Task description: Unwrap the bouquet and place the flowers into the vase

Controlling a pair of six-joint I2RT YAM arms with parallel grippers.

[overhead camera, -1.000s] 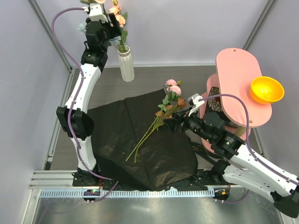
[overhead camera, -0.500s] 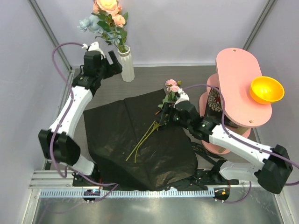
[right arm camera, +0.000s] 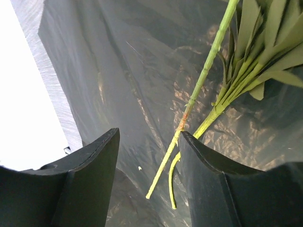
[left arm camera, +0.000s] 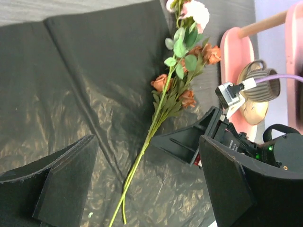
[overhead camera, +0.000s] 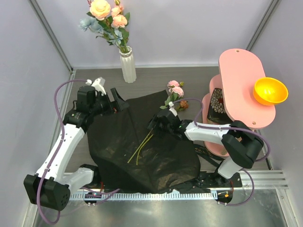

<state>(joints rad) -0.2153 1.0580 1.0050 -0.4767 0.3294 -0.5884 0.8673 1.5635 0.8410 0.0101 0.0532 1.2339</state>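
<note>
Pickup step, 2 stems (right arm camera: 203, 80). Your right gripper (right arm camera: 149, 137) jaws open astride them: close next; left gripper (left arm camera: 147, 142) jaws open, empty.

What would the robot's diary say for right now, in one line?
vase: holds some flowers | black paper: unfolded, loose flowers lying on it | left gripper: open, empty | right gripper: open, by their stems, not gripping

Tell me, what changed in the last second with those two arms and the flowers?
The left gripper let go of the bunch standing in the vase and swung back down over the black paper, open and empty. The right gripper slid leftward along the loose flowers toward their stems, jaws apart, holding nothing. The vase, loose flowers, paper, pink stand and orange bowl stayed put.
</note>
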